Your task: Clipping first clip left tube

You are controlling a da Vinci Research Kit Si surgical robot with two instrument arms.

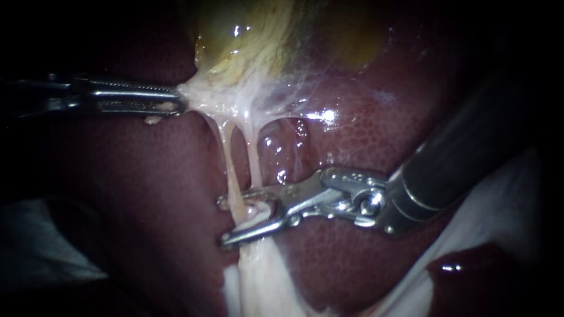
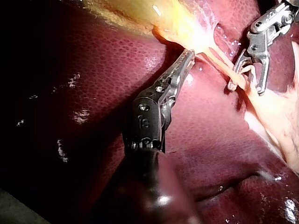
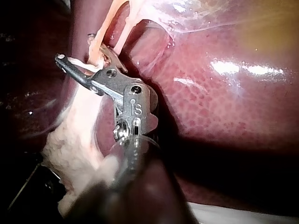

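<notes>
Below the gallbladder (image 1: 258, 35), my right instrument (image 1: 235, 220) is straddling the left tube (image 1: 229, 170), its jaws standing apart. Far left, my left instrument (image 1: 178, 101) is clamping pale tissue (image 1: 202, 94) above the liver (image 1: 164, 194).

Left instrument (image 1: 176, 104): shaft comes in level from the left, claw clamped on tissue (image 1: 197, 94).
Right instrument (image 1: 223, 221): shaft slants down from upper right, claw stands apart.

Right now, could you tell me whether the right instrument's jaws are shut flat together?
No, in the endoscope view a clear gap shows between the jaws of the right instrument, with the left tube lying in that gap.
</notes>
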